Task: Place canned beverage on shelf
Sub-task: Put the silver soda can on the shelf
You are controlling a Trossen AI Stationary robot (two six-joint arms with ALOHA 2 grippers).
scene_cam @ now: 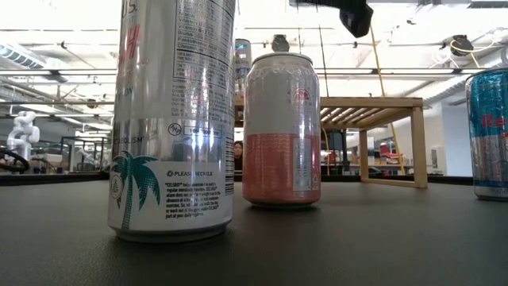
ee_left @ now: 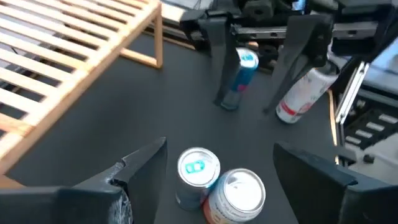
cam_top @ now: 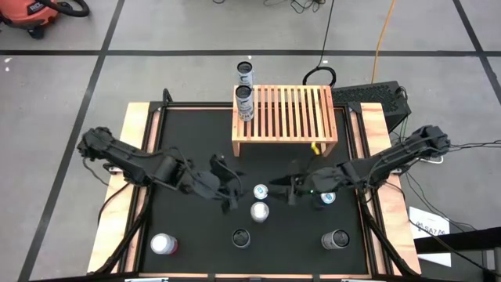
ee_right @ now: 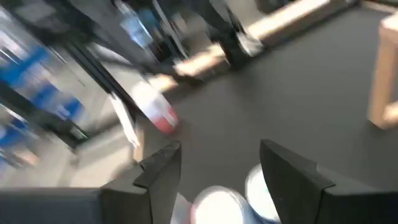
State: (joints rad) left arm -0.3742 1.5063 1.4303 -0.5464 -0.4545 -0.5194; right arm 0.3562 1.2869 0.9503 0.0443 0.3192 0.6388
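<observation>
The light-wood slatted shelf stands at the table's far edge, with two cans upright on its left end. In the table's middle a blue-topped can and a pink-and-white can stand one behind the other on their bases. My left gripper hovers open just left of them; in its wrist view both cans show between its spread fingers. My right gripper is open just right of the pair, above the cans. Neither gripper touches a can.
The farther can on the shelf stands at its far left corner. A blue can stands under my right arm. Near the front edge stand a silver-and-red can, a tall palm-print can and a silver can.
</observation>
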